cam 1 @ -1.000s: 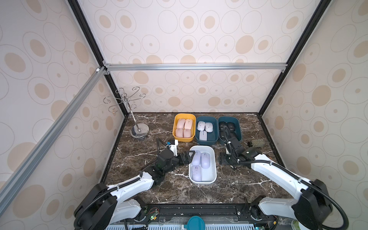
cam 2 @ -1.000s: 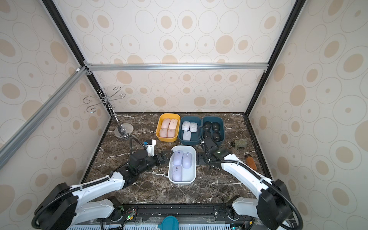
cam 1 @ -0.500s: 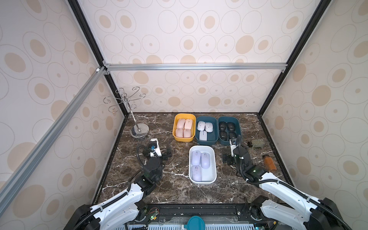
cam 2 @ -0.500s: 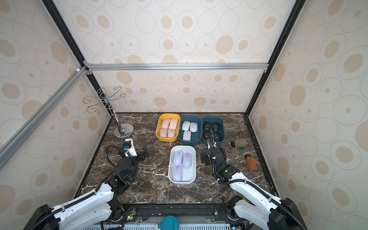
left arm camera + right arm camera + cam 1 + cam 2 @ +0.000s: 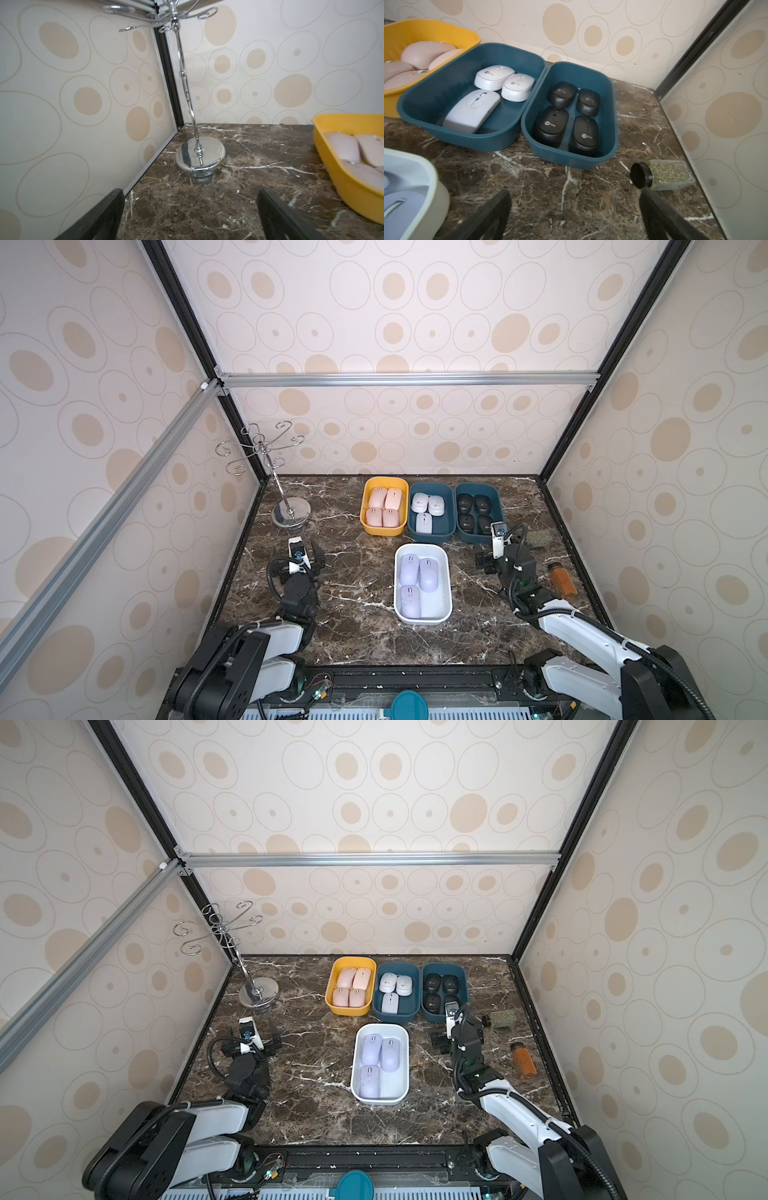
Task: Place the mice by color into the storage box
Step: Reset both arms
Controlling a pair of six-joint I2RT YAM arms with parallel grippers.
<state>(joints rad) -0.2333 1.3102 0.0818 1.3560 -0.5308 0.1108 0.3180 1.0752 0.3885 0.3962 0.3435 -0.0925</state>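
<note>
Sort looks done — pink mice [image 5: 377, 498] in yellow box [image 5: 382, 531], white mice [image 5: 436, 504] in teal box [image 5: 431, 536], black mice [image 5: 464, 502] in second teal box [image 5: 478, 486], lavender mice [image 5: 428, 574] in white box [image 5: 422, 620]. Left hand [image 5: 190, 207], right hand [image 5: 575, 207] wide open, empty (no mouse loose on surface [image 5: 353, 580]). Best finish — retract clear of herb jar [image 5: 668, 176].

Four black mice [image 5: 552, 124] lie in a teal bin [image 5: 571, 160] touching a second bin [image 5: 477, 141] holding three white mice [image 5: 494, 76].

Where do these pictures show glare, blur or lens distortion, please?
Left wrist view: the chrome stand base mirrors bright glare, and the pink mice at the edge look soft. Right wrist view: the black mice are sharp, the near white bin is blurred. In both top views, lighting is even, and the black frame posts splay outward.
</note>
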